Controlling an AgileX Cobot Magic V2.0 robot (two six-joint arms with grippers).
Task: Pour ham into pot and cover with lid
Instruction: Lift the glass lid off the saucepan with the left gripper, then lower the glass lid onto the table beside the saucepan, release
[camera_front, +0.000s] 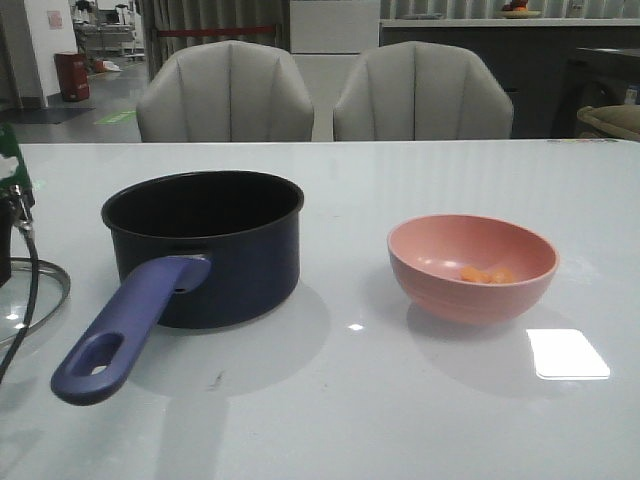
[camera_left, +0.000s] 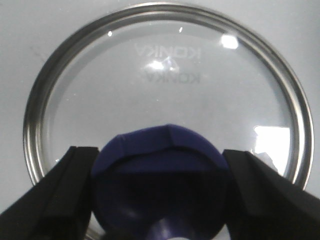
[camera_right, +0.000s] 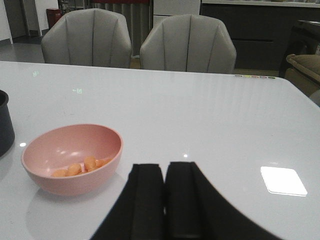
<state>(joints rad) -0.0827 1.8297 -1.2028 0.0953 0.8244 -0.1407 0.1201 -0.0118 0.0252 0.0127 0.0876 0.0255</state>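
- The glossy white table was smooth and mirror-like, carrying bright patches of reflected light.
- The dark navy round saucepan stood uncovered on it, matte inside, its long blue handle ending in a hole; the right wrist view caught only a sliver of it, well off to the side of the right jaws.
- The round glass lid with a steel rim lay flat on the table directly under the left gripper; its blue flared knob sat between the two black fingers, which stood apart on either side of it. Whether the pads touched the knob could not be told. In the front view only an arc of the lid's rim showed at the edge.
- The smooth pink bowl sat ahead of and beside the right gripper, apart from it.
- The right jaws were pressed together, holding nothing.
- The few small orange-pink ham chunks lay in the bowl's bottom.
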